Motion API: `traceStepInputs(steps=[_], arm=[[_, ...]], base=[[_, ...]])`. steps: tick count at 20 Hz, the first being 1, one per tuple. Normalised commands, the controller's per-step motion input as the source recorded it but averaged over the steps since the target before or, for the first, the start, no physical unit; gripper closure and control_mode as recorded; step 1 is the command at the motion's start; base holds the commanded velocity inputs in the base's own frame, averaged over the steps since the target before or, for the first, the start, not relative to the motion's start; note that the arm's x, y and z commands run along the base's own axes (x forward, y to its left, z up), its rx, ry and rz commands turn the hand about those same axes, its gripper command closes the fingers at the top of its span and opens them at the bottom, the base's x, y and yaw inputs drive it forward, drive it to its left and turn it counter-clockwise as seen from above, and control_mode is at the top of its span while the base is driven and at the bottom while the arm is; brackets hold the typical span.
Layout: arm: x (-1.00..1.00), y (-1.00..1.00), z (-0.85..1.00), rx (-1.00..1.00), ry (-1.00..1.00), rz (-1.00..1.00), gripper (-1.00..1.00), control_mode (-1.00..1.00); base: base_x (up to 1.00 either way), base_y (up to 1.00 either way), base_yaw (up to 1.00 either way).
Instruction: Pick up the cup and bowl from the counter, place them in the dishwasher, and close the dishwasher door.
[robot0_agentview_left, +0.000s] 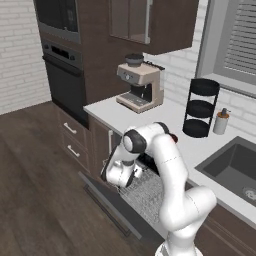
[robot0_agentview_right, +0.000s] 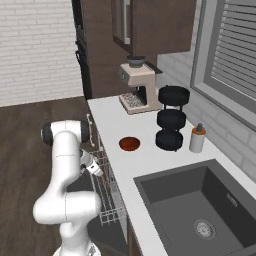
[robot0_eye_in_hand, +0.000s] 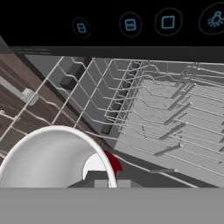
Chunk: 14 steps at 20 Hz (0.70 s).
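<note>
End effector (robot0_eye_in_hand: 107, 177) is clamped on the small red tapered plastic cup with a white rim (robot0_eye_in_hand: 57, 159), whose open mouth faces the hand camera, long axis apparently running along the fingers. It hangs just over the silver-white wire rack (robot0_eye_in_hand: 166, 127) of the open dishwasher (robot0_agentview_left: 145, 192); the rack lies directly ahead. 1 shallow reddish-brown bowl (robot0_agentview_right: 129, 144) sits on the white kitchen countertop (robot0_agentview_right: 150, 160), near its front edge.

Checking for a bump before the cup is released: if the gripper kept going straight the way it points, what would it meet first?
Probably the dishwasher's wire rack; the gripper, shut on the cup, faces it, though depth is unclear.
</note>
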Motion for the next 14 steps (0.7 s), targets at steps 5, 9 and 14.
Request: traceStepInputs(steps=[5, 9, 14], arm=[[0.32, 0.0, -0.37, -0.01, 0.0, -0.09, 1.0, -1.0], [0.26, -0.03, -0.2, 0.0, 0.03, -0.01, 1.0, -1.0], [0.34, 0.0, -0.37, -0.01, 0.08, 0.0, 1.0, -1.0]], base=[[0.0, 0.0, 0.0], [0.0, 0.0, 0.0], [0.0, 0.0, 0.0]])
